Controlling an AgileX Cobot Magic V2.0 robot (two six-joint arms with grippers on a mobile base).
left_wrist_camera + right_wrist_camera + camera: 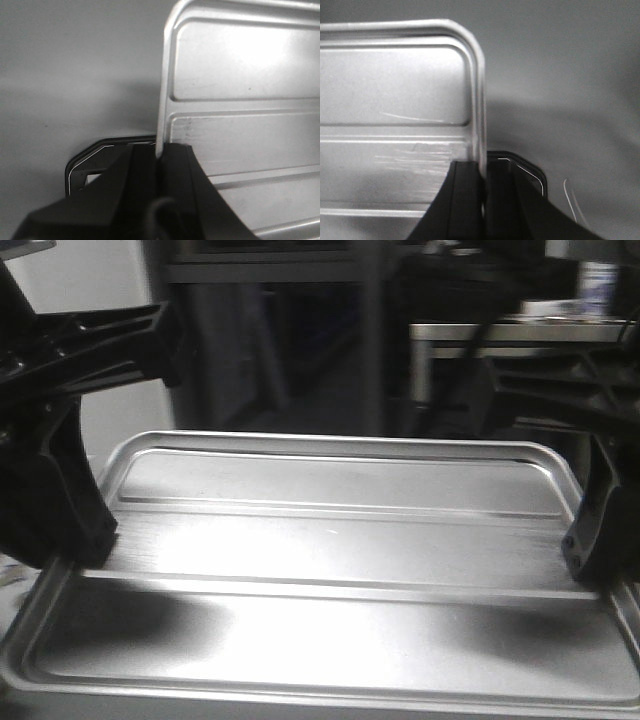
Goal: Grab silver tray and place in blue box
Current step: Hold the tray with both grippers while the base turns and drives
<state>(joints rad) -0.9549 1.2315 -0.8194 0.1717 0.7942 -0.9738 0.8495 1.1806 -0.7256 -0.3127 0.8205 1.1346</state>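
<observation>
The silver tray (330, 570) fills the front view, lifted close to the camera, with two lengthwise ridges across its floor. My left gripper (85, 540) is shut on its left rim, and my right gripper (590, 560) is shut on its right rim. In the left wrist view the black jaws (160, 152) pinch the tray's thin edge (161, 100). In the right wrist view the jaws (482, 170) pinch the tray's rim (479, 100). The blue box is out of view.
Dark shelving (300, 330) and a metal table (520, 340) stand behind the tray. Under the tray both wrist views show a plain grey surface (75, 75) and a dark rounded-corner object (530, 172) beneath each gripper.
</observation>
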